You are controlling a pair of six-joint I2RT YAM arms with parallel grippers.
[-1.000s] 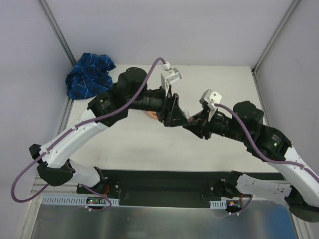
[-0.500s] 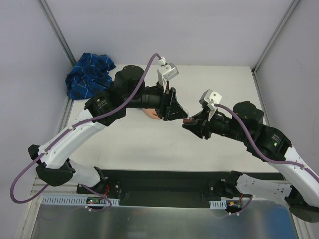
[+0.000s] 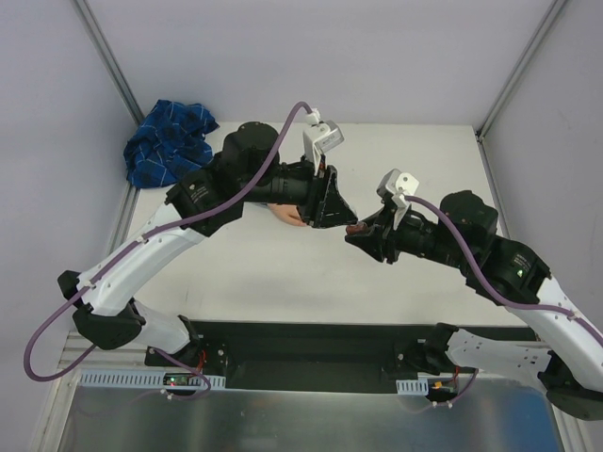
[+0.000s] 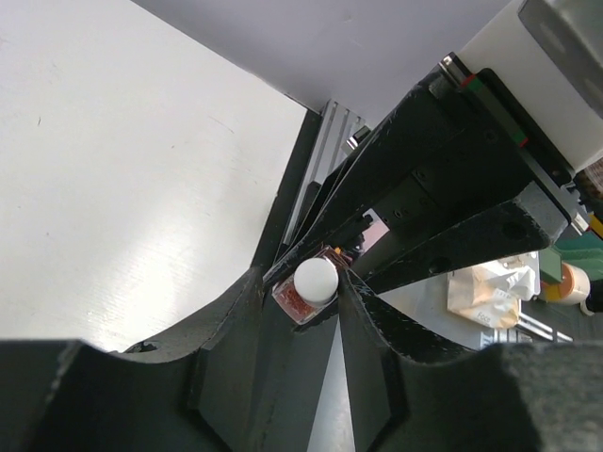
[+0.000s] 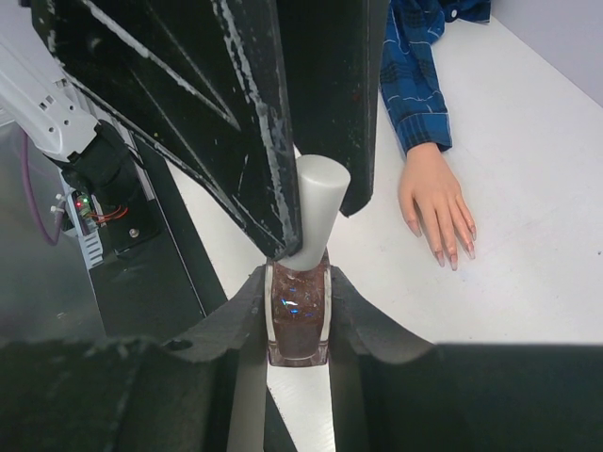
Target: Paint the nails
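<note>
Glittery brown-red glass marks the polish bottle, pinched tight by its flat sides between the fingers of the right gripper and held in the air over the middle of the bench. Its white cap points away from that wrist. The fingers of the left gripper stand narrow about the cap, one on either side, but are still closing and have yet to grip it.

The step in hand is, by my reading, getting the cap and its brush off. To do that well, the right arm should hold firm and keep the neck uppermost so nothing spills. The left wrist should turn about the cap's own long axis rather than levering sideways, then draw straight out until the brush clears the neck. A grip taken too near the cap's rounded end may slip.

Beyond the bottle, the pale fake hand lies palm down on the bench, and the nails at its tips point back toward the arms. Its blue plaid sleeve trails off toward the far left corner.
</note>
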